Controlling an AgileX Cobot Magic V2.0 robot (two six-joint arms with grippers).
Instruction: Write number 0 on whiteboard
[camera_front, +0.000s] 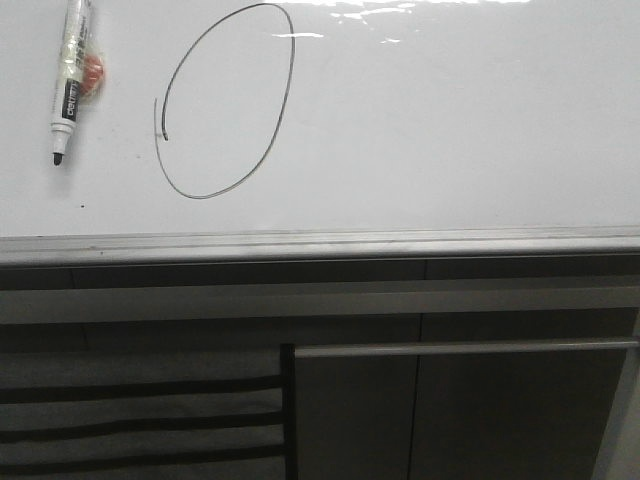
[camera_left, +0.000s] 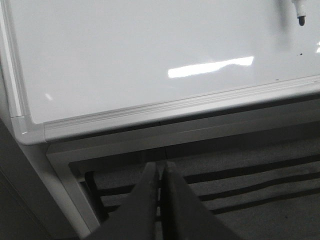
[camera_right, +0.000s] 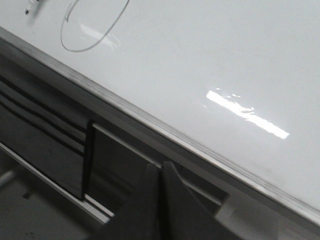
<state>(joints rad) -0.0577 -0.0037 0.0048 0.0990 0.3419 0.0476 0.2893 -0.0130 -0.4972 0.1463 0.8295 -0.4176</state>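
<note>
The number 0 (camera_front: 287, 100) is a thin dark tilted oval drawn on the whiteboard (camera_front: 450, 130), left of its middle; its lower part shows in the right wrist view (camera_right: 75, 49). A marker (camera_front: 70, 75) with a black tip lies on the board left of the 0; its tip shows in the left wrist view (camera_left: 301, 20). My left gripper (camera_left: 160, 167) is shut and empty, below the board's grey edge rail (camera_left: 165, 111). My right gripper (camera_right: 160, 167) is shut and empty, below the rail (camera_right: 150, 120). Neither gripper shows in the front view.
A small orange-red thing (camera_front: 92, 75) lies beside the marker. Dark grey cabinet panels (camera_front: 480, 420) with a metal handle bar (camera_front: 460, 348) stand under the board. Slatted dark panels (camera_front: 140, 420) are at the lower left.
</note>
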